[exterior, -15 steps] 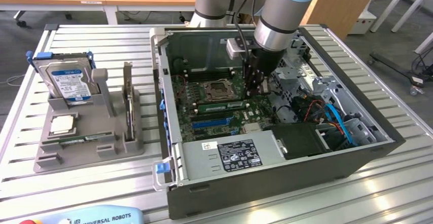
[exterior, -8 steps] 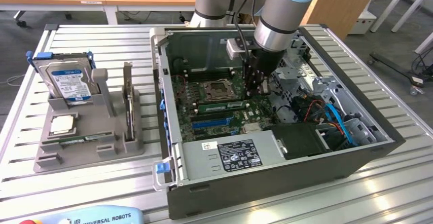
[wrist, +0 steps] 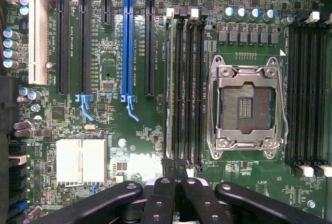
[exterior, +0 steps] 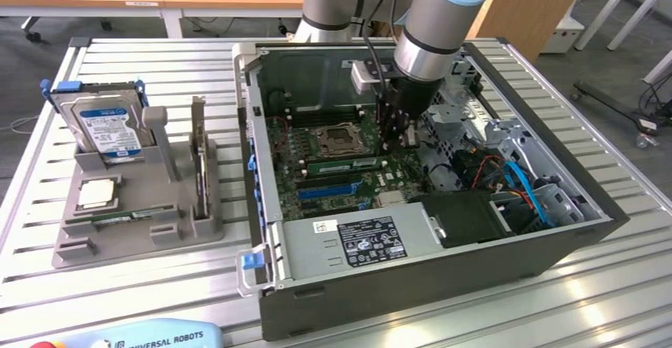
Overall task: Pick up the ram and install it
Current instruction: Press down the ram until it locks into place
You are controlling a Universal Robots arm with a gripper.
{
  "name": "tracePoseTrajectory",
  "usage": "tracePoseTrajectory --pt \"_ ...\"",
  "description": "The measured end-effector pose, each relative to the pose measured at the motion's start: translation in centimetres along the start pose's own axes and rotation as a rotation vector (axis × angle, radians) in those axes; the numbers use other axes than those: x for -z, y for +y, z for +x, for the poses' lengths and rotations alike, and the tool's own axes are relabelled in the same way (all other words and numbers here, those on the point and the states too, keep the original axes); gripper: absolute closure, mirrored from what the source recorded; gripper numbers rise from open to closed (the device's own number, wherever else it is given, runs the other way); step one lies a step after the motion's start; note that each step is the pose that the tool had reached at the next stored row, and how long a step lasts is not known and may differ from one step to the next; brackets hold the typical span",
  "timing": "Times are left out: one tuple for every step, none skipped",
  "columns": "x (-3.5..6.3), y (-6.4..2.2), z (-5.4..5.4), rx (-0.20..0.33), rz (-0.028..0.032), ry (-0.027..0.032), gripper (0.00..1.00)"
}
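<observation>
I have the tool (wrist: 176,175) pinched fully shut right over the end of the ram (wrist: 169,84), which stands edge-on in a slot beside the empty processor socket (wrist: 246,107), so I'd press straight down, evenly, without tilting.

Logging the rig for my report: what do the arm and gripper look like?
The arm is silver-grey tube with pale blue joint caps and a black band near the wrist. A black cable runs down it. The gripper is matte black, with bolted linkage bars.
</observation>
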State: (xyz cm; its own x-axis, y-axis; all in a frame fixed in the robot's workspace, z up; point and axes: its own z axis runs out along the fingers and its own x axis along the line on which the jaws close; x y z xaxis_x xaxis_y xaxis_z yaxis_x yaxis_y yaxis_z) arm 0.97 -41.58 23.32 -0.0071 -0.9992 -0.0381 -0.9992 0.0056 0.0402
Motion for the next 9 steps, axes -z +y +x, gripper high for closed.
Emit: tracePoseTrajectory --pt "0.00 0.00 0.00 0.000 0.0001 -0.0001 0.90" --pt "-0.01 0.00 0.00 0.000 0.0000 -0.0002 0.90" --pt "-0.06 0.00 -0.01 0.000 0.0002 -0.0006 0.90" --pt "-0.12 -0.01 -0.01 0.000 0.0001 -0.0006 0.90" --pt "-0.17 -0.01 0.00 0.000 0.0001 -0.0004 0.90" --pt "-0.21 -0.01 0.01 0.000 0.0000 -0.0002 0.90" --pt "-0.24 -0.01 0.01 0.000 0.0000 -0.0001 0.90" --pt "-0.25 -0.01 0.01 0.000 -0.0001 0.0001 0.90" --pt "-0.25 -0.01 0.01 0.000 0.0000 0.0001 0.90"
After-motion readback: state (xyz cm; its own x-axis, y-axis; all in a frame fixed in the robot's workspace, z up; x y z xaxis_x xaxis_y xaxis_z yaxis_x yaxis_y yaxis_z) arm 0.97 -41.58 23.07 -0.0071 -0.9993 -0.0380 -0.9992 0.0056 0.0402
